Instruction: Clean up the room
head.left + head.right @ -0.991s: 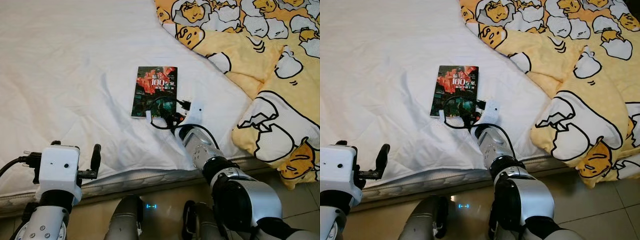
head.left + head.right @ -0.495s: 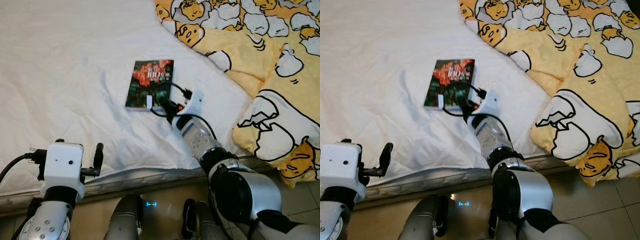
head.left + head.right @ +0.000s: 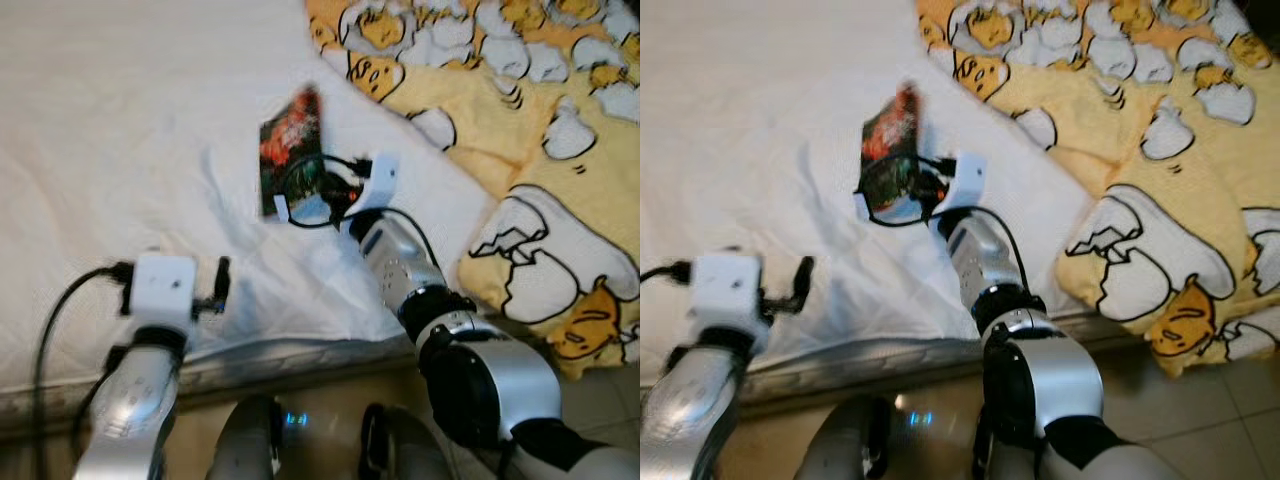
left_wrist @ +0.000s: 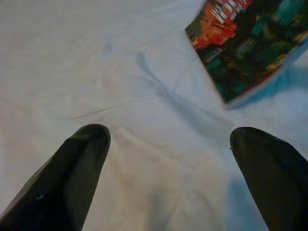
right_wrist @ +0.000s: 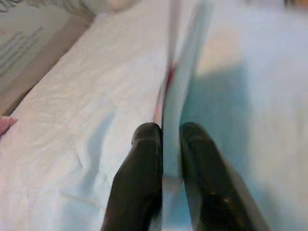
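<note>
A book point(image 3: 294, 140) with a dark red and green cover stands tilted on its edge above the white bed sheet point(image 3: 120, 130). My right gripper point(image 5: 169, 131) is shut on the book's lower edge point(image 5: 179, 77), one black finger on each side of it. In the eye views the right wrist and its looped cable point(image 3: 320, 195) cover the book's lower part. My left gripper point(image 4: 168, 137) is open, hovering low over the bare sheet, with the book point(image 4: 245, 43) ahead of it and to one side. The left wrist point(image 3: 165, 285) hangs over the near part of the mattress.
A yellow blanket point(image 3: 520, 120) with cartoon egg prints is heaped on the right side of the bed and hangs over its corner. The mattress front edge point(image 3: 300, 355) runs across below my arms, with tiled floor point(image 3: 600, 420) on the near side of it. The eye views are blurred.
The book lay flat on the sheet before; now my right gripper holds it raised and turned on its edge. My left arm has moved only slightly forward over the mattress toward the book.
</note>
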{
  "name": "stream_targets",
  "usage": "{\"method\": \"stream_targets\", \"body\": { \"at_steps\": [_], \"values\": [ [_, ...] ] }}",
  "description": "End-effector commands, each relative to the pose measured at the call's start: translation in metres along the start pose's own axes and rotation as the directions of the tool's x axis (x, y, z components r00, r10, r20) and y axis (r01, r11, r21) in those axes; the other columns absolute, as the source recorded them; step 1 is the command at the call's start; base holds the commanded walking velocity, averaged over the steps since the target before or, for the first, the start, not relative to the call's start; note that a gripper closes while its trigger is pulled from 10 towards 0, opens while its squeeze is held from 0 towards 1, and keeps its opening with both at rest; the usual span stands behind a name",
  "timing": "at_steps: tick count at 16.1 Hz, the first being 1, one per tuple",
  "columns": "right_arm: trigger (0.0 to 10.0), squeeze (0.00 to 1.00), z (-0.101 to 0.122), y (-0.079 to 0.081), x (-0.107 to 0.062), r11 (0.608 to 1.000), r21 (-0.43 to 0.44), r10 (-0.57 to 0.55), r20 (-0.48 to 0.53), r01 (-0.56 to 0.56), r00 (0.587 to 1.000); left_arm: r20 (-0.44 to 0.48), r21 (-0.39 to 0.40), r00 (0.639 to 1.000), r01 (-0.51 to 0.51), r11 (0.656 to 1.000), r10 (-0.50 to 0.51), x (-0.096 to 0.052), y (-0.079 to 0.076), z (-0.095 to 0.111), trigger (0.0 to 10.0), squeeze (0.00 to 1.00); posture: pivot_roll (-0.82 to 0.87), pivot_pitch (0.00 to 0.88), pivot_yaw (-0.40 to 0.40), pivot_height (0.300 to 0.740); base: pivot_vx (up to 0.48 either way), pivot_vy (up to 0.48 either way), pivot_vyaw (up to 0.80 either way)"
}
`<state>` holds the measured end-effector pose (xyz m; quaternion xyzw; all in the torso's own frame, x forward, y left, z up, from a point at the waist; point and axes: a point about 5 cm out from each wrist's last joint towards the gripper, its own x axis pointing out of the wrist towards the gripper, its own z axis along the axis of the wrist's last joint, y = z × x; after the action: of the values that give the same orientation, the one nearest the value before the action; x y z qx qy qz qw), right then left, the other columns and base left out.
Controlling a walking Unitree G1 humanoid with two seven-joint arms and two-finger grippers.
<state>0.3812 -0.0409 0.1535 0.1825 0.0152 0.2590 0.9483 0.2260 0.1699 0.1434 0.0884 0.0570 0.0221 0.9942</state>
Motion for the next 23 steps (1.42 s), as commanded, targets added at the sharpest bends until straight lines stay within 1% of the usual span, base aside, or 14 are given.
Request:
{"method": "stream_targets", "body": {
  "at_steps": [1,2,3,5,8,9,10,11,12,15,17,19,20,23],
  "values": [
    [0.0,0.0,0.009,-0.003,-0.002,0.998,-0.067,0.008,0.053,-0.004,0.999,-0.058,-0.046,0.998,-0.017,0.999,0.014,0.005,0.002,-0.013,10.0,0.0,0.15,0.065,-0.038,0.711,0.0,0.0,0.0],
    [0.0,0.0,0.014,-0.015,-0.01,0.987,-0.159,-0.023,0.088,0.037,0.996,-0.093,-0.093,0.996,-0.019,0.995,0.01,0.017,0.002,-0.022,10.0,0.0,0.12,0.02,-0.039,0.711,0.0,0.0,0.0],
    [0.0,0.0,0.017,-0.027,-0.019,0.973,-0.218,-0.055,0.113,0.079,0.992,-0.11,-0.108,0.994,-0.021,0.994,0.009,0.027,0.002,-0.028,10.0,0.0,0.1,0.0,-0.041,0.711,0.0,0.0,0.0],
    [0.0,0.0,0.019,-0.047,-0.038,0.952,-0.268,-0.115,0.147,0.151,0.982,-0.075,-0.118,0.997,-0.02,0.993,0.011,0.046,-0.002,-0.026,10.0,0.0,0.06,0.0,-0.045,0.711,0.0,0.0,0.0],
    [0.0,0.0,0.023,-0.062,-0.065,0.918,-0.314,-0.189,0.195,0.244,0.962,0.005,-0.101,1.0,-0.011,0.995,0.012,0.059,-0.006,-0.013,10.0,0.0,0.04,0.0,-0.045,0.711,0.0,0.0,0.0],
    [0.0,0.0,0.017,-0.069,-0.084,0.896,-0.333,-0.235,0.202,0.292,0.951,0.023,-0.105,0.999,-0.033,0.994,0.036,0.063,-0.004,-0.011,10.0,0.0,0.02,0.0,-0.035,0.711,0.0,0.0,0.0],
    [0.0,0.0,0.012,-0.071,-0.093,0.888,-0.341,-0.253,0.199,0.309,0.947,0.025,-0.113,0.998,-0.05,0.992,0.053,0.064,-0.003,-0.011,10.0,0.0,0.02,0.0,-0.034,0.711,0.0,0.0,0.0],
    [0.0,0.0,-0.001,-0.076,-0.107,0.884,-0.337,-0.283,0.169,0.325,0.944,0.024,-0.124,0.997,-0.075,0.989,0.078,0.062,-0.002,-0.012,10.0,0.0,0.02,0.0,-0.028,0.711,0.0,0.0,0.0],
    [0.0,0.0,-0.013,-0.08,-0.115,0.882,-0.327,-0.309,0.141,0.339,0.94,0.019,-0.139,0.997,-0.068,0.988,0.071,0.061,-0.006,-0.012,10.0,0.0,0.02,0.0,-0.026,0.711,0.0,0.48,0.41],
    [0.0,0.0,-0.029,-0.088,-0.123,0.879,-0.297,-0.364,0.085,0.372,0.928,0.047,-0.078,0.998,-0.045,0.996,0.048,0.062,-0.019,-0.008,10.0,0.0,0.02,0.0,-0.021,0.711,0.0,0.48,0.66],
    [0.0,0.0,-0.031,-0.085,-0.122,0.886,-0.302,-0.35,0.066,0.352,0.935,0.029,-0.081,0.998,-0.057,0.995,0.06,0.063,-0.02,-0.013,10.0,0.0,0.02,0.0,-0.023,0.711,0.0,0.48,0.56],
    [0.0,0.0,-0.03,-0.084,-0.117,0.894,-0.298,-0.333,0.061,0.336,0.941,0.025,-0.062,0.999,-0.037,0.997,0.039,0.063,-0.029,-0.014,10.0,0.0,0.03,0.0,-0.027,0.711,0.0,0.24,0.53],
    [0.0,0.0,-0.029,-0.085,-0.115,0.889,-0.305,-0.339,0.061,0.341,0.939,0.031,-0.061,0.999,-0.037,0.997,0.039,0.063,-0.03,-0.012,10.0,0.0,0.03,0.0,-0.025,0.711,0.0,0.0,0.0],
    [0.0,0.0,-0.028,-0.08,-0.108,0.892,-0.312,-0.325,0.064,0.328,0.944,0.053,-0.073,0.998,-0.032,0.997,0.036,0.066,-0.022,-0.009,10.0,0.0,0.03,0.0,-0.022,0.711,0.0,0.0,0.0]
  ]
}}
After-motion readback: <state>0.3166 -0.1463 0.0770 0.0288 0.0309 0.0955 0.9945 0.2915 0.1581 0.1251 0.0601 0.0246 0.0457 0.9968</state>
